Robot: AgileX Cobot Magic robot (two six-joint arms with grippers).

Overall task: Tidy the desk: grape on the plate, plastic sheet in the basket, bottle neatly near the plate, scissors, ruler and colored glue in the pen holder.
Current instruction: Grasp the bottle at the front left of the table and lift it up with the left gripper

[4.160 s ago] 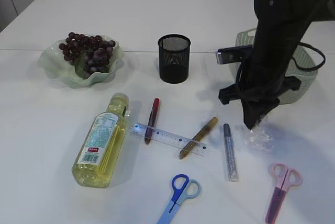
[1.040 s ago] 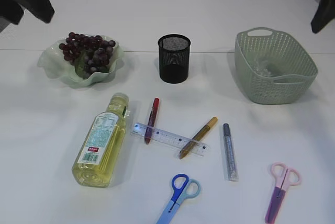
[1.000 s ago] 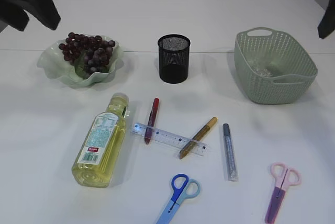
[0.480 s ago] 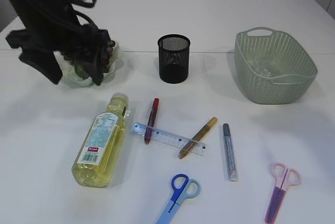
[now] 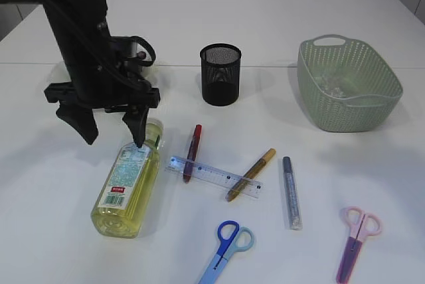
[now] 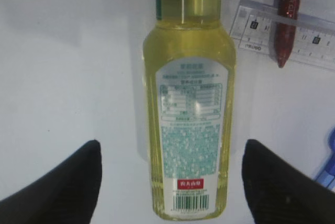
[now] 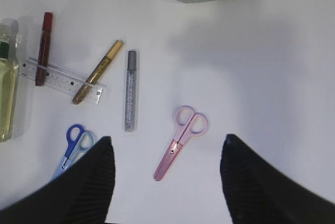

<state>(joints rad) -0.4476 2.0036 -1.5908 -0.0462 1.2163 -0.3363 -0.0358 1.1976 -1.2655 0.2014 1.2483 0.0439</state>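
Looked across a white tabletop (image 5: pixel 279 12) with pale wall panels behind.

Saw the left gripper (image 5: pixel 113 131) from outside as a dark arm reaching down, jaws spread wide, one to each side of the neck of the bottle (image 5: pixel 129 184). Lay on its side, that bottle, cap toward the far edge, filled with yellow liquid. Showed, in the left wrist view, the label close up between the two spread jaws, touched by neither.

Caught the right gripper (image 7: pixel 167 182) in its own wrist view alone, well above the tabletop, jaws released and holding nothing. Could not find it in the exterior view.

Held a crumpled plastic sheet (image 5: pixel 332 88), the green basket (image 5: pixel 372 98) at the right. Stood upright at the middle rear, the black mesh pen holder (image 5: pixel 220 75); could not tell its contents. Could not make out the plate or the grape behind the left arm.

Counted one clear ruler (image 5: pixel 212 175), lying over the tips of a red glue pen (image 5: pixel 193 150) and a gold glue pen (image 5: pixel 252 174). Counted a third, a silver glue pen (image 5: pixel 291 192), just right of those. Counted two pairs of scissors: blue scissors (image 5: pixel 226 243) at the near edge, pink scissors (image 5: pixel 356 237) further right.
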